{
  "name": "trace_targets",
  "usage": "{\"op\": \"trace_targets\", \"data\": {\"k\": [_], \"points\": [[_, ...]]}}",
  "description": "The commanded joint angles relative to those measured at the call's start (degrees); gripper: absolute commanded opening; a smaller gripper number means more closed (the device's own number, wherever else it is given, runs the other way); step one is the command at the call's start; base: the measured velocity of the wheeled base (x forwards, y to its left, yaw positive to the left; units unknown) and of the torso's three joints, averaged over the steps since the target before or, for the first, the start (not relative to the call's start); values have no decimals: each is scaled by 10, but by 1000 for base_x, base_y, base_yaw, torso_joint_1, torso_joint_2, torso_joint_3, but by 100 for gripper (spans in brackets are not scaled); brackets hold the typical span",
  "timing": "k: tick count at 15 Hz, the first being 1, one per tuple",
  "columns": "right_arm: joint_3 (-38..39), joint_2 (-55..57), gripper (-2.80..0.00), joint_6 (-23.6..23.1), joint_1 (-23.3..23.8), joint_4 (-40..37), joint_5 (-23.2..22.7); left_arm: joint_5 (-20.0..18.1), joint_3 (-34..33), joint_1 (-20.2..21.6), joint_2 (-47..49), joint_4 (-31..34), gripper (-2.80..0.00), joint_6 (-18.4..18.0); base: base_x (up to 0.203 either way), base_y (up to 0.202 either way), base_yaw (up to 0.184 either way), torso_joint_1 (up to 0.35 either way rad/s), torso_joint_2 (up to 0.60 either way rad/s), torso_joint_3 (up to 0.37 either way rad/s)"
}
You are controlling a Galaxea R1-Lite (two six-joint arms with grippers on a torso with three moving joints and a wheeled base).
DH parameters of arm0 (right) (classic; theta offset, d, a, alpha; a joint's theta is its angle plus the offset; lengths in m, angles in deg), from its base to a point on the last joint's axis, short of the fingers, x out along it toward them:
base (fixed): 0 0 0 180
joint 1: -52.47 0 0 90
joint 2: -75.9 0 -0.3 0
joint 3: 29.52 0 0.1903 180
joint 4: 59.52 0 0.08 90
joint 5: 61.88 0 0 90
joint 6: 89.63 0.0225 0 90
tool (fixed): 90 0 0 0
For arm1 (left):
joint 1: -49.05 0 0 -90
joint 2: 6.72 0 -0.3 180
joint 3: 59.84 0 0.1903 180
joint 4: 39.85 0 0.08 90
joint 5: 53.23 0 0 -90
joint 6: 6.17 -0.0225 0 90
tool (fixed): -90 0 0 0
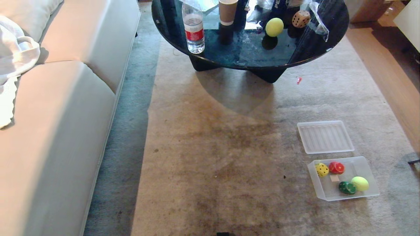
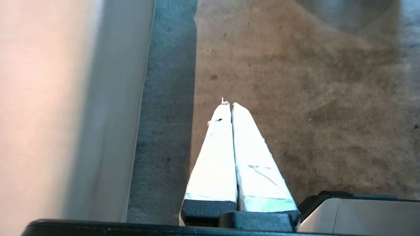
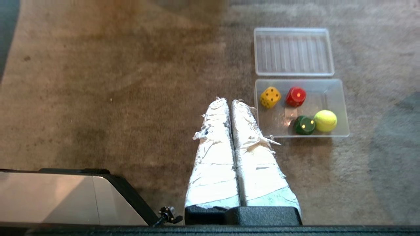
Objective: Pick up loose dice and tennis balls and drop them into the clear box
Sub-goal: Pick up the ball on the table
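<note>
The clear box (image 1: 369, 164) (image 3: 338, 88) lies on the rug at the right. Inside it are a yellow die (image 1: 322, 169) (image 3: 270, 97), a red die (image 1: 336, 167) (image 3: 295, 96), a green die (image 1: 347, 187) (image 3: 304, 125) and a tennis ball (image 1: 360, 183) (image 3: 325, 120). Another tennis ball (image 1: 274, 27) and a beige die (image 1: 301, 18) rest on the dark glass table (image 1: 249, 49). Neither arm shows in the head view. My right gripper (image 3: 229, 100) hangs shut and empty over the rug beside the box. My left gripper (image 2: 228, 104) is shut and empty over the rug near the sofa.
The flat ribbed lid (image 1: 325, 136) (image 3: 293, 51) lies just beyond the box. A water bottle (image 1: 193, 28) and a paper cup (image 1: 227, 13) stand on the table. A pale sofa (image 1: 59, 108) fills the left. Wood floor (image 1: 390, 75) borders the rug on the right.
</note>
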Motion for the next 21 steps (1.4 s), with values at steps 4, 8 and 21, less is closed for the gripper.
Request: {"op": "trace_targets", "data": {"k": [4,8,21], "points": [[0,1,-280,0,0,0,0,0,0,0,0,0,-280,0,0,0,0,5,3,204],[0,1,-280,0,0,-1,-1,0,-1,0,0,0,-280,0,0,0,0,3,-2,203],[-1,1,-280,0,-1,0,-1,0,0,0,0,0,-280,0,0,0,0,2,3,150]]}}
